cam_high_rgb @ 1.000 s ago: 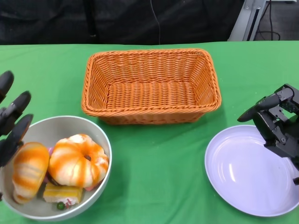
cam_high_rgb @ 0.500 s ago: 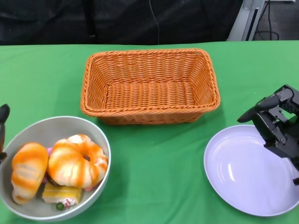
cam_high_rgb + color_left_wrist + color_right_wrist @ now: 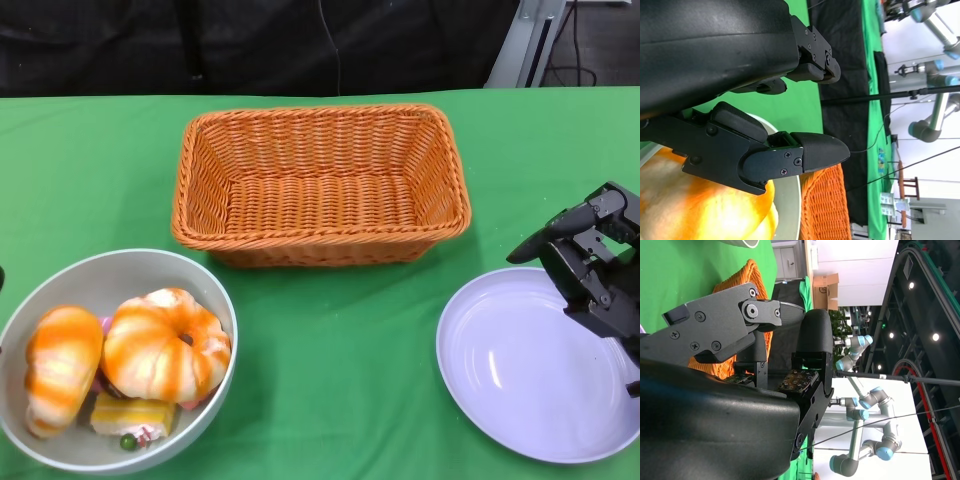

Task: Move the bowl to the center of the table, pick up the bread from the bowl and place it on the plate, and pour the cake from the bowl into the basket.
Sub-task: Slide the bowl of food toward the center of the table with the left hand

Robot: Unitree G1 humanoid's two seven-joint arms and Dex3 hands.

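Note:
A grey bowl (image 3: pixel 215 290) sits at the table's front left. It holds a round orange-striped bread (image 3: pixel 165 345), a longer striped roll (image 3: pixel 62 365) and a yellow piece of cake (image 3: pixel 135 412). My left hand (image 3: pixel 765 100) has all but left the head view; in its wrist view its fingers are apart, holding nothing, just above the bread (image 3: pixel 690 210) and the bowl's rim (image 3: pixel 787 200). My right hand (image 3: pixel 590 270) hovers with closed fingers over the right edge of the white plate (image 3: pixel 520 370), empty.
An orange wicker basket (image 3: pixel 320 115) stands empty at the back centre, also seen in the wrist views (image 3: pixel 747 280) (image 3: pixel 822 205). Green cloth covers the table between bowl and plate. Other robot arms stand beyond the table.
My left hand has drawn back to the left, away from the bowl's edge and out of the head view. The right hand, bowl and plate have stayed put.

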